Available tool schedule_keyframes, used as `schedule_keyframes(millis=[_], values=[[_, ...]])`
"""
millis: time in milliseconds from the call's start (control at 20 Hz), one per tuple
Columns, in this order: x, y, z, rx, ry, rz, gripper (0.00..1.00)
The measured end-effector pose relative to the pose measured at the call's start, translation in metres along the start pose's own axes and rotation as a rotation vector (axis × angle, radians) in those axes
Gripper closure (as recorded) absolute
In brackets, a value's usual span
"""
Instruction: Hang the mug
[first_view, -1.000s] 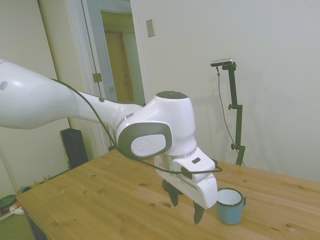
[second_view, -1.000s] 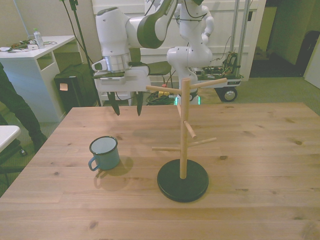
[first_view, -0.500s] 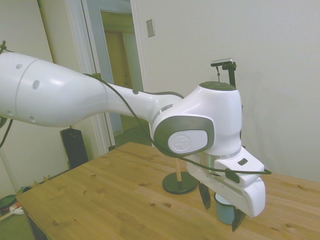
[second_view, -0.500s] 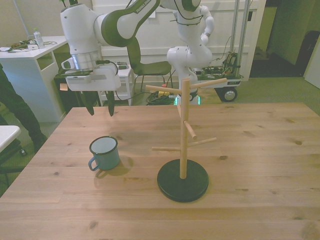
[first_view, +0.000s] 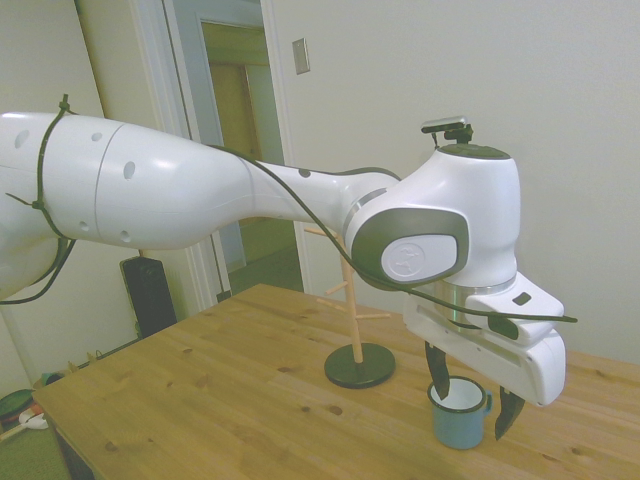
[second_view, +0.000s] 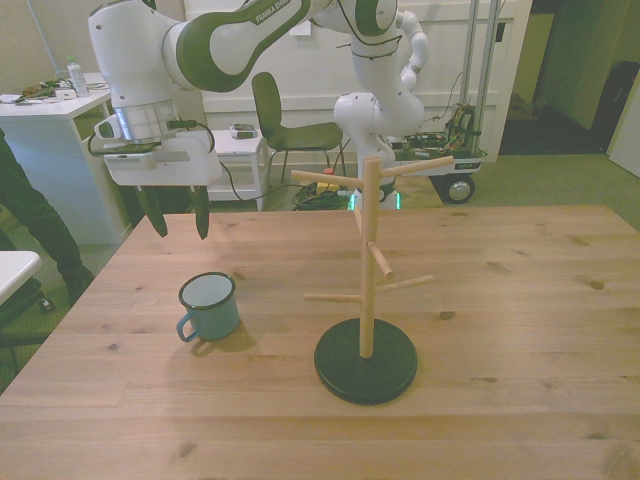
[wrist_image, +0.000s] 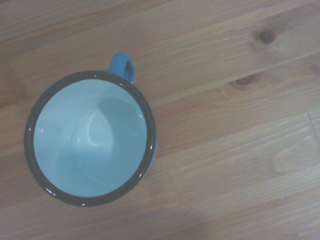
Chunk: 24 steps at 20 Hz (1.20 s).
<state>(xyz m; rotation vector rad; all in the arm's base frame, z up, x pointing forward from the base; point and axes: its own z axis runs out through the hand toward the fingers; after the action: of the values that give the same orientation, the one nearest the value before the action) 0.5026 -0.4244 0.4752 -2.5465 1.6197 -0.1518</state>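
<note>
The wooden table (second_view: 520, 330) fills most of the front view, its planks knotted and bare around the few things on it. Above its far side the white arm (second_view: 210, 45) bends over, and grey lettering on its upper link reads partly as "FRANKA"; the rest is too small to make out. The wooden peg stand (second_view: 368, 270) rises upright from a round black base near the table's middle, its pegs bare. The gripper (second_view: 176, 213) hangs above the table with its two dark fingers spread apart and holding nothing. The mug (second_view: 209, 306) stands upright on the table, well to the front view's left of the peg stand, its handle toward the front view's left; the wrist view looks straight down into its white inside (wrist_image: 90, 137).
</note>
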Motion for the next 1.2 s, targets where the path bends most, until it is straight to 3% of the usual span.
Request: schedule_keyframes(millis=[400,1200], values=[[0.017,-0.021,0.010,-0.012,-0.004,0.007,0.00],[0.012,-0.045,0.049,-0.005,-0.032,0.046,0.00]])
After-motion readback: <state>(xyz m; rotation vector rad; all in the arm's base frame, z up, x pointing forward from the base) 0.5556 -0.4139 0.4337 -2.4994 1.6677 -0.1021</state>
